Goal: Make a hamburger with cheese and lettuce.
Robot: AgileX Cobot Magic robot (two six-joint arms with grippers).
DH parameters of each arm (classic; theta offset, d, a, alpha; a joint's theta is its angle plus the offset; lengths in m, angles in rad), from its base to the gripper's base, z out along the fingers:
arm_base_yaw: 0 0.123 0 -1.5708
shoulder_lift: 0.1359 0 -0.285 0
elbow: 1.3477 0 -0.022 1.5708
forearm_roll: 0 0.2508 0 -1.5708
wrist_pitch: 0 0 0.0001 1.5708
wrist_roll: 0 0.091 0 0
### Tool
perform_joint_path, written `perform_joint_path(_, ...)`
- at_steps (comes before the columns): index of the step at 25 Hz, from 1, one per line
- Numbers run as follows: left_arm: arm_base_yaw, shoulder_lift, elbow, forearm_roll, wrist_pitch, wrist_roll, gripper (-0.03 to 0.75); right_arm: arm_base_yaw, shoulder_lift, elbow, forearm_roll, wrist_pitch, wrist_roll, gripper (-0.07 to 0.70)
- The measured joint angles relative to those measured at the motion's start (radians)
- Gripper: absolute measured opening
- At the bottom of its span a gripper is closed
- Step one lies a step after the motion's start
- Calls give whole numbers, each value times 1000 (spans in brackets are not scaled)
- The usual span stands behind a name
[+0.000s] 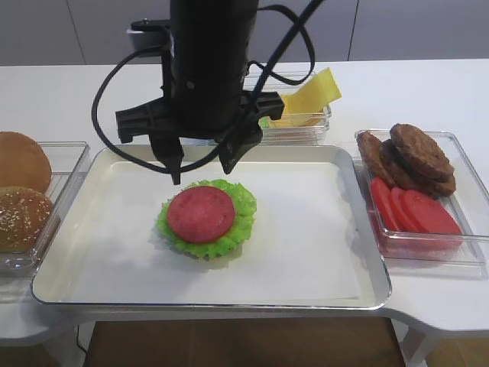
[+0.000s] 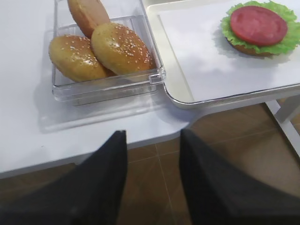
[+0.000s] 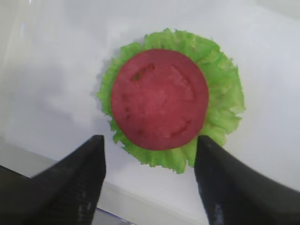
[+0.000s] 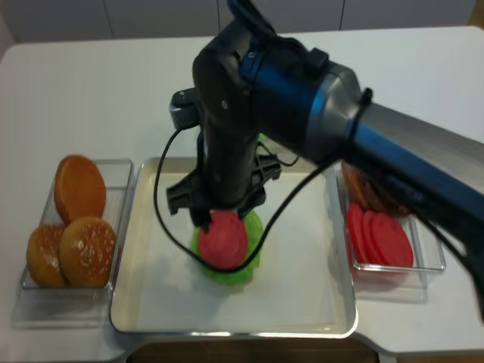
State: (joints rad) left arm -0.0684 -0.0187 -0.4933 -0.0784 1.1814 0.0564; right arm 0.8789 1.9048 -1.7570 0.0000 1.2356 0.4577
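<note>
The hamburger (image 1: 205, 218) lies on the white tray (image 1: 306, 252): a ruffled green lettuce leaf (image 1: 241, 225) with a round red slice (image 1: 201, 213) on top and a bun edge under it in the left wrist view (image 2: 258, 29). My right gripper (image 1: 203, 168) is open and empty, hovering just behind and above the stack; the stack fills the right wrist view (image 3: 164, 101). Yellow cheese slices (image 1: 313, 98) stick out of a clear box behind the arm. My left gripper (image 2: 152, 140) is open and empty off the table's front left, over the floor.
A clear box of sesame buns (image 1: 23, 199) stands left of the tray. A clear box at right holds dark patties (image 1: 412, 157) and red tomato slices (image 1: 416, 212). The right arm's black body and cables (image 1: 210, 69) rise over the tray's back edge.
</note>
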Motion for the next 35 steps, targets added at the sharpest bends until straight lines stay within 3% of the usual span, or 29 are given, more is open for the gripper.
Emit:
perform_joint_path(8,0,0,0,0,0,0,283,0,-88,4,-48,4,-66,465)
perform_joint_path(14,0,0,0,0,0,0,283,-19,-188,91,-118,6,-73,465)
perform_joint_path(27,0,0,0,0,0,0,283,-295,-524,394,-135,6,-123,465)
perform_joint_path(35,0,0,0,0,0,0,283,-356,-797,599,-165,14,-126,465)
